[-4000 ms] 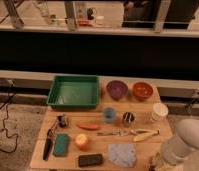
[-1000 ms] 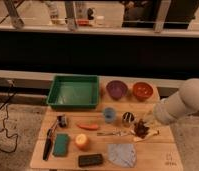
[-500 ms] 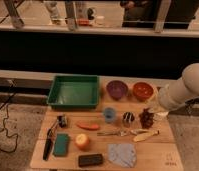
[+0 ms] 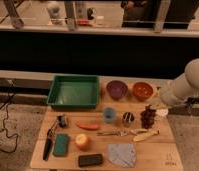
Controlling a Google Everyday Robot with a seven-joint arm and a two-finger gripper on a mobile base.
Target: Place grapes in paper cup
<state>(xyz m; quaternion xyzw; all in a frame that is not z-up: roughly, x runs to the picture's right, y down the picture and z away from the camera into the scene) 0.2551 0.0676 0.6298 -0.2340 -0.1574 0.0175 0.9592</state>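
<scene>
The grapes [image 4: 148, 117], a dark reddish-brown bunch, hang over the right side of the wooden table [image 4: 163, 155], just left of the paper cup. My gripper [image 4: 151, 108] sits at the top of the bunch and is shut on it, at the end of the white arm [image 4: 185, 86] that reaches in from the right. The paper cup [image 4: 163, 113] is white and mostly hidden behind the grapes and gripper; only its right edge shows. The bunch is beside the cup, not over its mouth.
A dark metallic cup [image 4: 128, 118] and a small blue cup [image 4: 109, 115] stand left of the grapes. A banana [image 4: 145, 135] lies in front. Purple bowl [image 4: 116, 89], orange bowl [image 4: 142, 90] and green tray [image 4: 73, 91] stand at the back. A carrot [image 4: 88, 126], sponge [image 4: 61, 144] and cloth [image 4: 122, 153] lie nearer.
The arm came in from the lower right and took the grapes. Since then the bunch has risen and moved back and right, toward the paper cup.
</scene>
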